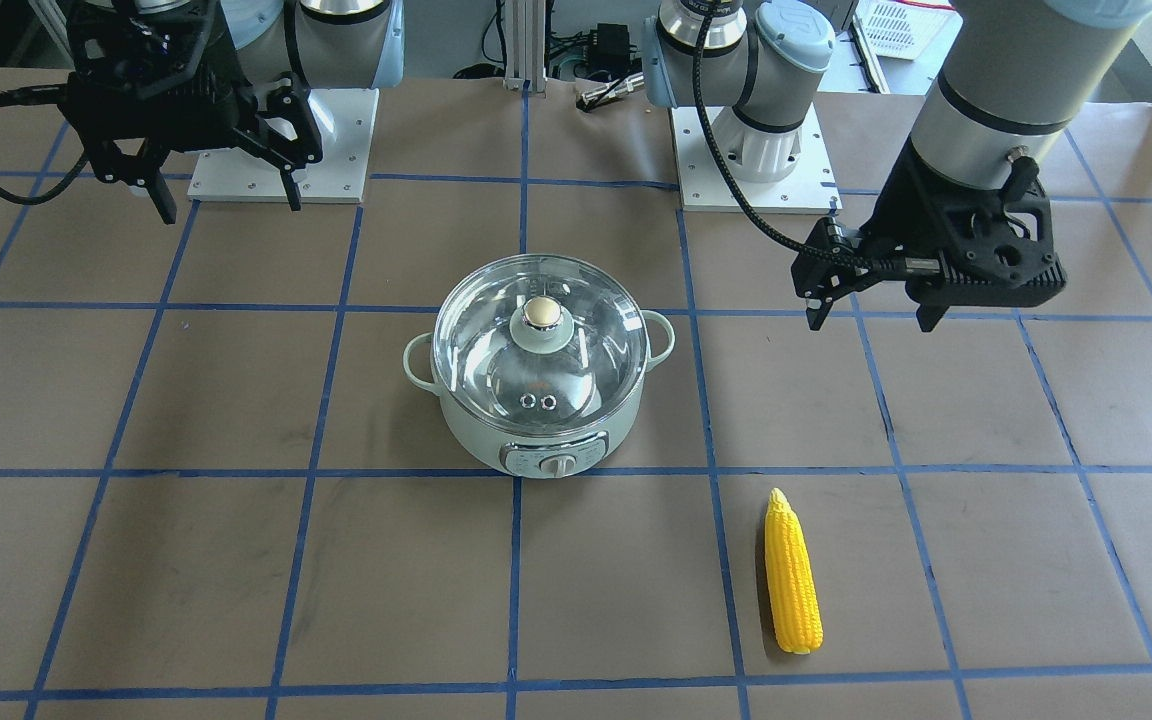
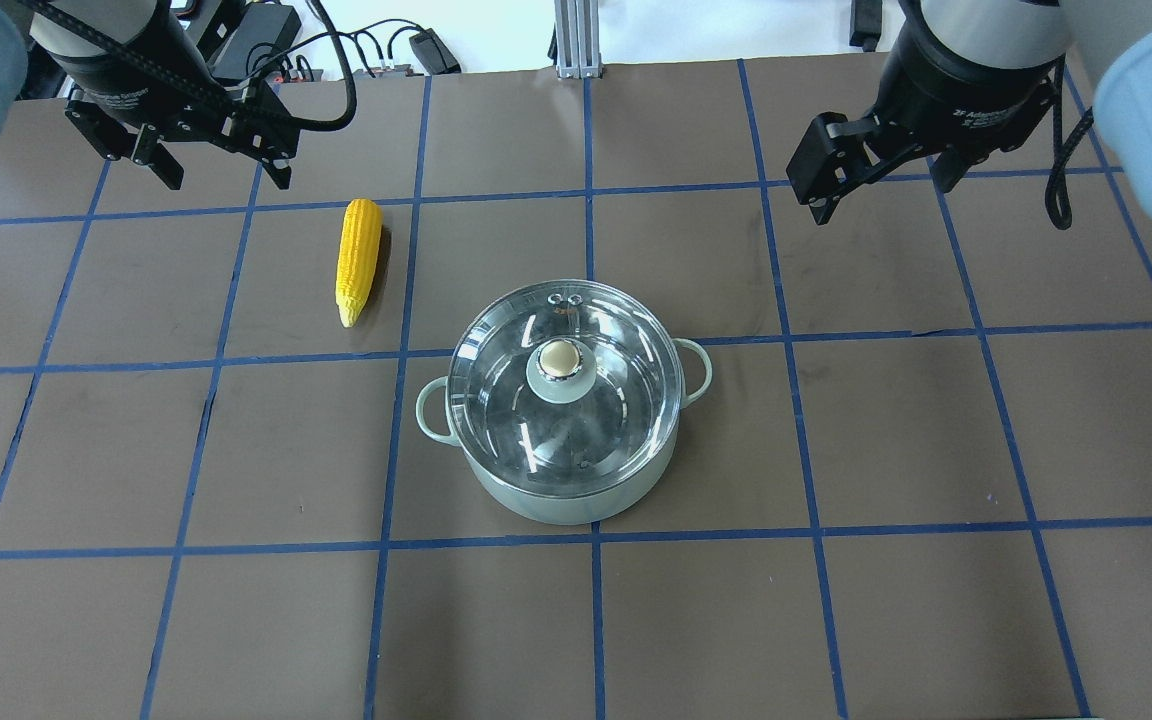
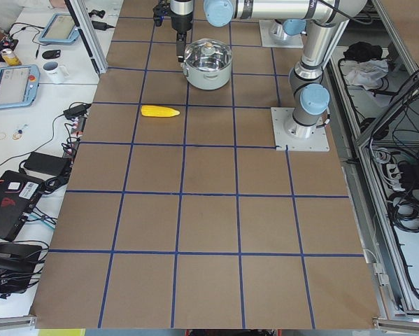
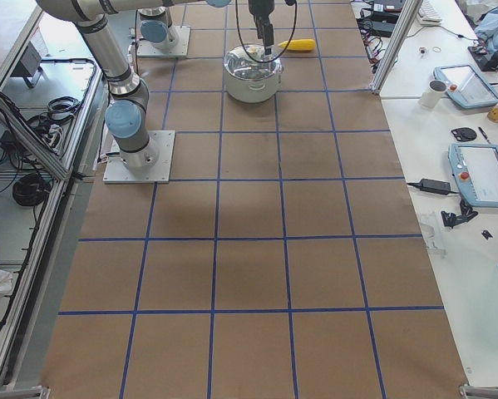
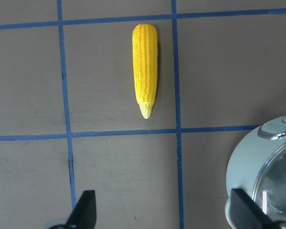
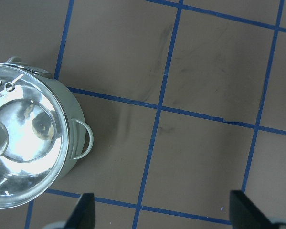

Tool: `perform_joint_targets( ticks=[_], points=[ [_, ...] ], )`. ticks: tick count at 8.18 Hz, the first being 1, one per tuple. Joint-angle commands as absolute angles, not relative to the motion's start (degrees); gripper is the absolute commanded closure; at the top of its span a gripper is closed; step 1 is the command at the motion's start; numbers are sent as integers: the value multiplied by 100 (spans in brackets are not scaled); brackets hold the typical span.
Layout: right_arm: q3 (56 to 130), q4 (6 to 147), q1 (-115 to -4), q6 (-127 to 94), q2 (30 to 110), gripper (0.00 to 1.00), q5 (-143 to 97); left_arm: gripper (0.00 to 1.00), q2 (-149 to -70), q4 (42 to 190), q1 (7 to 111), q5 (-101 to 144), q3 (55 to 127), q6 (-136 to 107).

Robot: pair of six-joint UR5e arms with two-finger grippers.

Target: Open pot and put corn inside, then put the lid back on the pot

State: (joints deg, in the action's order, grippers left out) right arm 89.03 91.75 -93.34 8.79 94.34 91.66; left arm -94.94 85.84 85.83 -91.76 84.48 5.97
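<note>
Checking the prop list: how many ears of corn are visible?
1. The corn lies on the table, apart from the pot, on the robot's left; none shows through the lid.

A brown-covered table gridded in blue tape, with cluttered white benches at its ends.
The covering is matte and scuffed; an aluminium frame post rises at the table's edge; one white bench carries a teach pendant, a mug and a black power brick; black cables coil over the pale grey floor; the light is bright and even.
</note>
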Motion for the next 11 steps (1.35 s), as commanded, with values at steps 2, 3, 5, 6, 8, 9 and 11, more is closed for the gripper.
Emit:
perform_joint_targets(
  ticks=[2, 3, 5, 6, 8, 9, 11],
  points=[
    [8903, 9176, -9334, 879, 9431, 0, 9167, 0, -10271, 7483, 7999, -9123, 8446, 1535],
    [8903, 9176, -9334, 879, 9431, 0, 9167, 0, -10596, 7297, 7998, -9080, 8446, 1764],
    [8912, 9167, -9343, 879, 9431, 0, 9167, 0, -10993, 6954, 7998, -8292, 8455, 1723],
    [8912, 9167, -9334, 870, 9431, 0, 9167, 0, -11221, 6761, 7998, -8201, 8446, 1749],
    [8921, 9158, -9334, 870, 9431, 0, 9176, 0, -11626, 6523, 7998, -8183, 8446, 1793],
    [8930, 9158, -9343, 861, 9431, 0, 9167, 0, -11724, 6504, 7998, -8183, 8455, 1776],
    [8938, 9176, -9351, 695, 9404, 0, 9150, 0, -11961, 6486, 7998, -8191, 8446, 1705]
  ],
)
